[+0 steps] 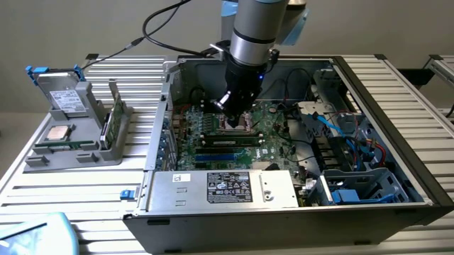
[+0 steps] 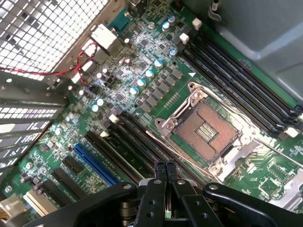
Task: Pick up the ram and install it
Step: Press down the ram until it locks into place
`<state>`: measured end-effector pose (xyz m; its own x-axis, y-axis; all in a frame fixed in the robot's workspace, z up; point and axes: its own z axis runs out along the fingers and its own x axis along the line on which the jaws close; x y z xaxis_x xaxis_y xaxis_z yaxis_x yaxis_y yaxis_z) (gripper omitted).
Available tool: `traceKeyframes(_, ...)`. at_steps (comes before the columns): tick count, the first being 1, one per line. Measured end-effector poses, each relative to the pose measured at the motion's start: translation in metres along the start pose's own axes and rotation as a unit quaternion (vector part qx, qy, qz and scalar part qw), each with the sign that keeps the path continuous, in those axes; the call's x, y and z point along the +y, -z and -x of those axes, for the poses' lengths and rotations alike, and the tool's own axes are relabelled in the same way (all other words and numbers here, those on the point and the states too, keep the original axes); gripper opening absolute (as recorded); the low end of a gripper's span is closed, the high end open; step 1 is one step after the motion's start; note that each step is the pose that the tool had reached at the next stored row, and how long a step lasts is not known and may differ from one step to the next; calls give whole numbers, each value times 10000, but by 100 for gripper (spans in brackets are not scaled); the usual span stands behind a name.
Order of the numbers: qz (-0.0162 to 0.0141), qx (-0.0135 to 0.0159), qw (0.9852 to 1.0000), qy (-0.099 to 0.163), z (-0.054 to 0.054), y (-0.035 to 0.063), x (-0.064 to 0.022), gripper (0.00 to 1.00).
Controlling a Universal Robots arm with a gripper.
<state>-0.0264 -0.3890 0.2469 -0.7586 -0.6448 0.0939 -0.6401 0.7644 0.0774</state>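
The gripper, fingers together and empty, hung inside the open computer case above the motherboard's bare processor socket. The ram stood on edge in the grey holder outside the case, at about nine o'clock from the gripper in the exterior view, its long axis running nine-to-three. The case's side wall stood between them.

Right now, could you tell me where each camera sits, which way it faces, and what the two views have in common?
Exterior view: sits off the arm, above and in front of the open computer case, looking down into it; the arm and gripper hang over the motherboard.
Wrist view: sits on the wrist, looking down along the shut gripper at the motherboard.
Shared: the empty processor socket, seen just under the gripper in the exterior view, and the memory slots.
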Motion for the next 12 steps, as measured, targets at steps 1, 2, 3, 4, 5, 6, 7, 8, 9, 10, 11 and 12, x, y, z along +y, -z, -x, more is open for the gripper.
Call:
traceKeyframes(1,1,-5,10000,-57,1,0,0,10)
traceKeyframes(2,1,-10,9999,-117,0,0,0,10)
traceKeyframes(3,1,-14,9998,-176,0,0,0,10)
traceKeyframes(4,-2,-17,9997,-232,0,0,0,10)
traceKeyframes(5,-8,-18,9996,-283,-1,0,0,10)
traceKeyframes(6,-19,-18,9994,-334,-1,0,0,10)
traceKeyframes(7,-35,-16,9993,-382,-1,0,0,10)
traceKeyframes(8,-53,-13,9991,-427,0,0,0,10)
traceKeyframes(9,-70,-10,9989,-471,-1,0,0,10)
traceKeyframes(10,-90,-7,9986,-519,0,0,0,10)
traceKeyframes(11,-108,-4,9984,-563,-1,0,0,10)
traceKeyframes(12,-127,-1,9981,-609,0,0,0,10)
